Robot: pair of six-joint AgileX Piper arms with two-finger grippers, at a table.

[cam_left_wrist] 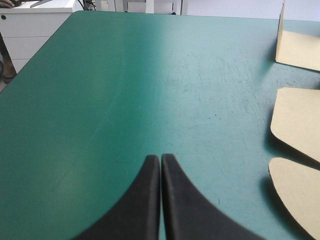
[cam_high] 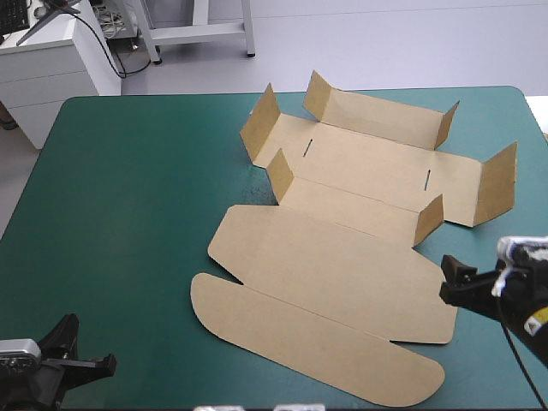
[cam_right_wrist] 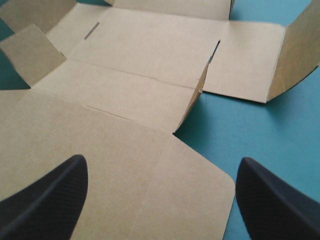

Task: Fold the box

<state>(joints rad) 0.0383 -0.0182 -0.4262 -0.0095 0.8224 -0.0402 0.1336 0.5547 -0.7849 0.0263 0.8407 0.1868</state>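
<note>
One box point(cam_high: 342, 257) lies centre-right, six flaps point(cam_high: 497, 182) raised. My left gripper point(cam_left_wrist: 160, 156) is closed, empty; my right gripper point(cam_right_wrist: 162, 159) gapes, empty.

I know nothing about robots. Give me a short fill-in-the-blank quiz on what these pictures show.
The fingers of the left gripper are ____.
The fingers of the right gripper are ____.
The gripper nearer the brown box is the ____ one.
The table has a cover coloured ____.
Missing words: shut; open; right; teal-green.
</note>
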